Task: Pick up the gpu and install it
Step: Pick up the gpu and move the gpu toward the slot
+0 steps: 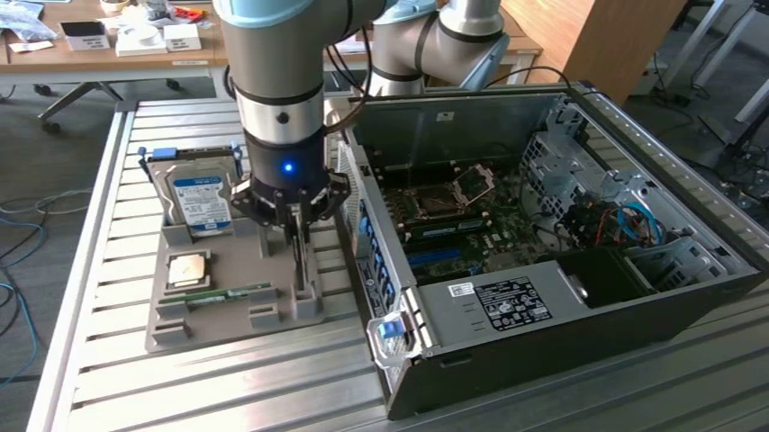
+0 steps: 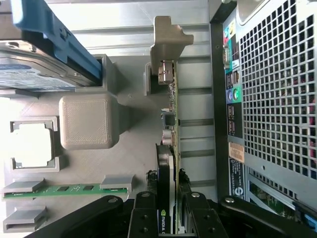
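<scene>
end effector (image 2: pixel 169 210): clenched on gpu (image 2: pixel 167 158) | gpu: upright on edge in grey holder (image 2: pixel 133 153) | beside pc case (image 2: pixel 267 99)

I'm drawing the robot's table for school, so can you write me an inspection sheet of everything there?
surface: slatted metal table, grey holder tray on it
job's things: gpu standing on edge in tray; open computer case beside it
clutter: hard drive, processor chip, memory stick in tray
end effector: shut on the gpu's sides
cables: blue cables inside case; loose cables on floor
surroundings: wooden desk with boxes behind
</scene>
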Robot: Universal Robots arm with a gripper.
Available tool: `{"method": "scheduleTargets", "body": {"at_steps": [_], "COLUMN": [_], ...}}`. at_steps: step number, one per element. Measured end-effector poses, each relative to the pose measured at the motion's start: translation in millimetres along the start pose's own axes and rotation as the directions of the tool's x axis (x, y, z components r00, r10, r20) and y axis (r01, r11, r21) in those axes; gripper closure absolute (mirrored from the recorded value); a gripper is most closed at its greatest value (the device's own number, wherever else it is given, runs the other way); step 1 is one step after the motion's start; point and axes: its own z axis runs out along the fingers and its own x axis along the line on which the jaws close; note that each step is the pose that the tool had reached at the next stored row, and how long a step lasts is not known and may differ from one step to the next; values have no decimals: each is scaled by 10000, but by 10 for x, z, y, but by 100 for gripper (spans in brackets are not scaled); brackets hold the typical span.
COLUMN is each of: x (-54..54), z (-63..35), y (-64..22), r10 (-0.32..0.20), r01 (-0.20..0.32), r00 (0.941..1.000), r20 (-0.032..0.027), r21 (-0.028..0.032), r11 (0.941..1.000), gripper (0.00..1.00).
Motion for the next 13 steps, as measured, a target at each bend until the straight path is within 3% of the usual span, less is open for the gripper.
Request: {"method": "scheduleTargets", "body": {"at_steps": [13], "x": [-12], "z": [-511], "y": [24], "r10": [0], "r01": [0], "r00": [10000], "r20": [0], "r21": [0], "r11": [10000], "gripper": [73]}}
